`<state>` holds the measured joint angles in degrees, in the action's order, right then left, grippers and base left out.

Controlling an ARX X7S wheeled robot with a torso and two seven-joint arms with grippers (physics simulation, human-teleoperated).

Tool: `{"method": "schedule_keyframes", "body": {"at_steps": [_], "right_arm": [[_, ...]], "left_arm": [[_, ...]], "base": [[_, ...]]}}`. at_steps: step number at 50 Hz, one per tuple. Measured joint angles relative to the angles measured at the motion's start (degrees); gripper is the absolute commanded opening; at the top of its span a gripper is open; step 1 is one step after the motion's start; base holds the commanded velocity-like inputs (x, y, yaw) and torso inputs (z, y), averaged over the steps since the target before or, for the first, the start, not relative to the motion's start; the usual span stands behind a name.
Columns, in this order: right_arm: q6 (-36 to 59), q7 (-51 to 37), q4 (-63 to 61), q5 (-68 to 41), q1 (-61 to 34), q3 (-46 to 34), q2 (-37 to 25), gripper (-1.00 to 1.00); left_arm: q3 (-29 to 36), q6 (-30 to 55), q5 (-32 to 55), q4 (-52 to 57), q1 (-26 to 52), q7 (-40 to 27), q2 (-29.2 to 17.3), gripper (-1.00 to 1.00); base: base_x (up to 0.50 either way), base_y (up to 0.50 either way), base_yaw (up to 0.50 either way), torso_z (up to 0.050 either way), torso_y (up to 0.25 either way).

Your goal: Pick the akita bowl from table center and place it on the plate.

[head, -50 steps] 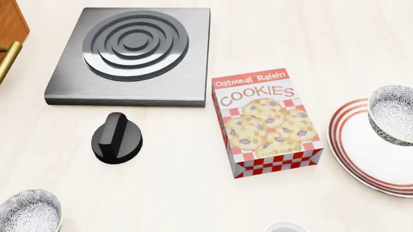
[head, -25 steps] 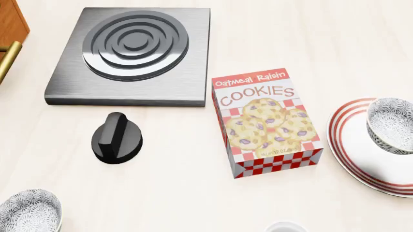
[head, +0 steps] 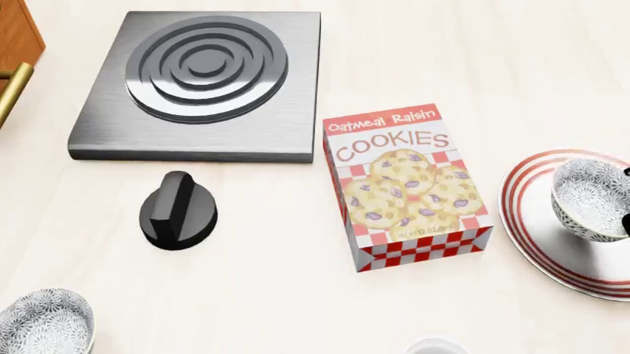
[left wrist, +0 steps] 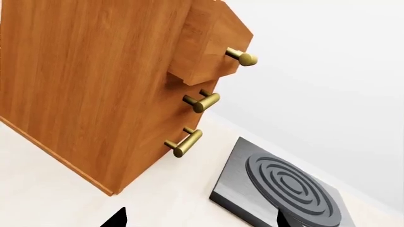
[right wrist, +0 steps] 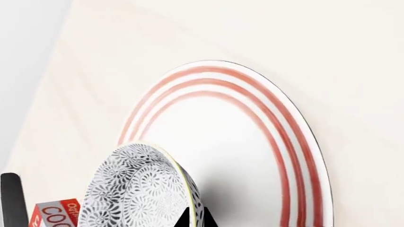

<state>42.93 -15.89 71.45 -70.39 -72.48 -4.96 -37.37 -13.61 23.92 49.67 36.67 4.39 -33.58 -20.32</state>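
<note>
A pale wood-grain table (head: 295,295) fills the head view. A wooden drawer cabinet (left wrist: 94,85) with brass handles (left wrist: 202,101), the uppermost drawer pulled partly out, dominates the left wrist view and shows in the head view only as a sliver at the far left edge. Beside it lies a brushed-metal burner plate (head: 202,85) with raised concentric rings. Near the middle of the table stands an Oatmeal Raisin Cookies box (head: 406,186), red-and-white checked. At the right edge rests the plate (head: 541,243), white with red rings around its rim. The akita bowl (head: 589,199) hangs tilted over the plate, its speckled wall tipped toward the cookie box and a shadow under it on the plate's white centre; whether it touches the plate cannot be told. The right hand (head: 626,199) appears only as dark slivers at the bowl's rim at the frame edge, one fingertip (right wrist: 197,218) close against the bowl, gripping it. A black stove knob (head: 178,212) sits in front of the burner. A second speckled bowl (head: 44,321) stands at the near left corner. A small white cup (head: 436,346) peeks in at the near edge. The left hand shows only as two dark tips (left wrist: 117,218); its state cannot be told.
</note>
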Motion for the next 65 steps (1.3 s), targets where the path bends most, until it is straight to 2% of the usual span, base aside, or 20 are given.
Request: {"method": "schedule_keyframes", "body": {"at_steps": [17, 18, 33, 53, 65], "right_arm": [[-0.1, 1.7, 1.9, 7.2, -0.4, 5.9, 0.8, -1.0], [-0.2, 1.8, 1.9, 7.7, -0.4, 6.4, 0.9, 1.0], [-2.7, 4.1, -1.2, 12.6, 0.7, 13.8, 1.7, 1.0], [-12.9, 2.1, -36.7, 8.6, 16.0, 24.6, 4.5, 1.0], [-12.1, -0.7, -58.5, 5.7, 22.3, 25.9, 3.6, 1.0]], "left_arm": [[0.2, -0.3, 0.2, 0.1, -0.2, -0.1, -0.2, 1.0], [0.2, -0.3, 0.2, 0.1, -0.2, -0.1, -0.2, 1.0], [0.4, -0.6, 0.4, 0.1, -0.4, -0.2, -0.4, 1.0], [0.8, -0.8, 0.6, 0.3, -0.3, -0.5, -0.7, 1.0], [1.4, -0.8, 0.6, 0.7, -0.2, -0.6, -0.9, 1.0]], "base": [[0.0, 0.0, 0.0, 0.0, 0.001], [0.0, 0.0, 0.0, 0.0, 0.0], [0.0, 0.0, 0.0, 0.0, 0.0], [0.0, 0.0, 0.0, 0.0, 0.0], [0.0, 0.0, 0.0, 0.0, 0.0]]}}
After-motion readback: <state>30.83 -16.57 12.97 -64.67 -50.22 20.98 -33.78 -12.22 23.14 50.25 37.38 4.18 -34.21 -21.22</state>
